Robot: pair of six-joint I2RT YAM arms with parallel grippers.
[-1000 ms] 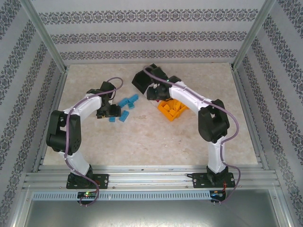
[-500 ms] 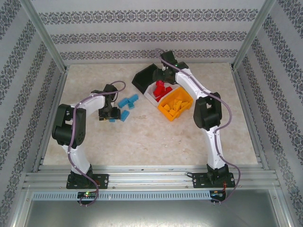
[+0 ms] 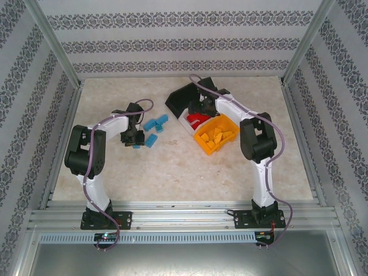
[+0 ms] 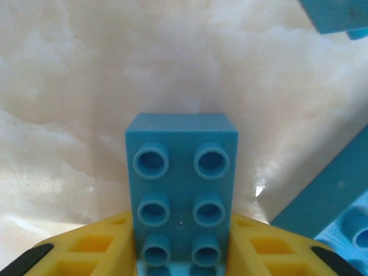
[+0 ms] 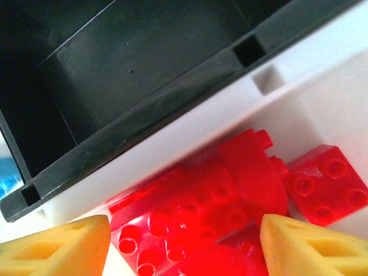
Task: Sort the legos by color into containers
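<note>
A light blue lego [image 4: 181,167] lies studs-up on the table, and my left gripper [image 4: 183,236] is shut on it, with a yellow finger [image 4: 98,247] against each side. From above, that gripper [image 3: 133,139] sits at the left edge of the loose blue legos [image 3: 155,123]. The three joined containers stand at centre right. The black one [image 3: 183,99] looks bare inside, the white one [image 3: 187,122] holds red legos [image 5: 213,201], and the orange one [image 3: 208,146] holds yellow legos [image 3: 218,135]. My right gripper [image 5: 184,241] hangs open just above the red legos, holding nothing.
More blue legos [image 4: 328,201] lie close to the right of the gripped one, and another [image 4: 339,14] lies farther off. The black bin's wall [image 5: 115,69] runs along the white bin's rim [image 5: 190,138]. Patterned walls and metal posts enclose the table [image 3: 172,172].
My left fingers have closed onto the blue lego. The right arm swung back from over the bins, uncovering the red legos, then came down over the white bin with its jaws wider apart.
</note>
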